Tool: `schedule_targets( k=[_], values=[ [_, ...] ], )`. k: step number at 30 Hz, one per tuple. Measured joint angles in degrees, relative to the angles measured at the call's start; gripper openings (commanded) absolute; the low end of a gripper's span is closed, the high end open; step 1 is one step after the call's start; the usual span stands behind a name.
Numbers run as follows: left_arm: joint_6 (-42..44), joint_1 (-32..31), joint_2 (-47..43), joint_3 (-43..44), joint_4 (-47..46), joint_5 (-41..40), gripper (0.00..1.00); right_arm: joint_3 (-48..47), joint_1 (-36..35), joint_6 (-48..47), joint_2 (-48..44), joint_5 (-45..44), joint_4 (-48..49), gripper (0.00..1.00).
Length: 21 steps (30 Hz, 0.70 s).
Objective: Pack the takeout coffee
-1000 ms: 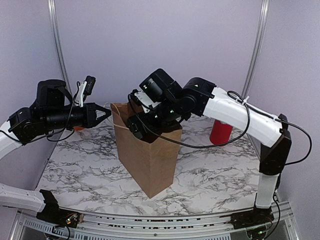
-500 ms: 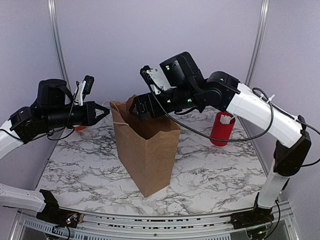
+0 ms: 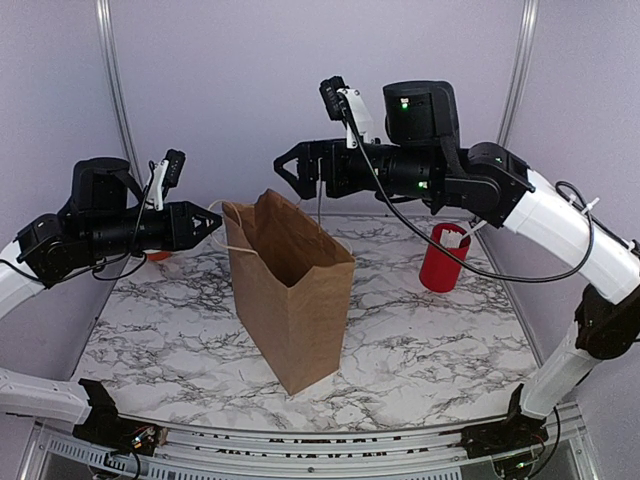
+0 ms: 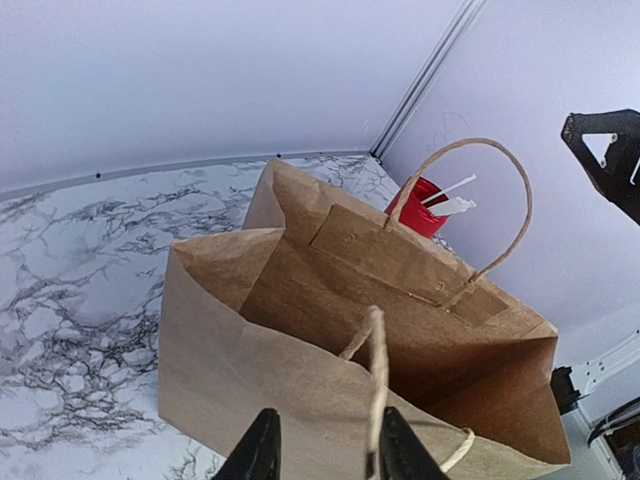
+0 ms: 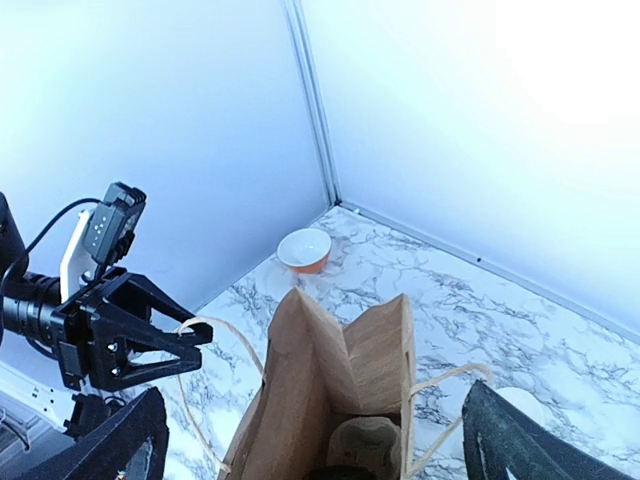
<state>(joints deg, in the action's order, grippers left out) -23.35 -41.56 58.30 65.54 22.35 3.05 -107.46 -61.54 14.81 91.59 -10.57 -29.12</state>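
L gripper (image 4: 322, 445) is hovering at the near rim of the brown paper bag (image 3: 295, 305), jaws partly apart. The bag's near handle cord (image 4: 375, 365) is running up btwn them, closer to the finger on the right of the left wrist view; can't tell if it's touching that finger, but it isn't being pinched. The bag is standing upright and open-mouthed around mid-table on the marble tabletop (image 3: 420, 350), w/ its far handle (image 4: 505, 195) arching up over the back rim. R gripper (image 3: 292, 166) is hanging in the air above and behind the bag's mouth, pointing twd the L side, jaws spread wide w/ nothing btwn them. R wrist cam is looking down into the bag, w/ its two fingers (image 5: 105, 450) sitting at the bottom corners of that view, well apart. Takeout coffee: not clearly showing in any view. Only a dark shape (image 5: 335, 472) is peeking out low inside the bag at the bottom edge of the R wrist view, and I can't tell what it is. A red cup (image 3: 441, 260) w/ white sticks is standing on the table to the R of the bag, apart from it. An orange bowl (image 5: 304, 249) is sitting near the back L corner, behind the L arm.
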Motion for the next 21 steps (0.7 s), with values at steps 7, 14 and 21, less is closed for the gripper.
schedule_targets(
  k=[7,14,21],
  values=[
    [0.3,0.0,-1.9,0.0,0.0,-0.2,0.57,2.8,2.3,-0.1,-3.3,-5.0,1.0,1.00],
    [0.1,0.0,-2.4,0.0,-0.1,-0.3,0.79,9.3,5.6,0.6,-8.2,-8.5,1.1,1.00],
    [-0.8,0.0,-4.2,-0.1,-2.4,-0.3,0.99,14.0,10.3,3.4,-11.7,-10.3,0.5,1.00]
  ],
)
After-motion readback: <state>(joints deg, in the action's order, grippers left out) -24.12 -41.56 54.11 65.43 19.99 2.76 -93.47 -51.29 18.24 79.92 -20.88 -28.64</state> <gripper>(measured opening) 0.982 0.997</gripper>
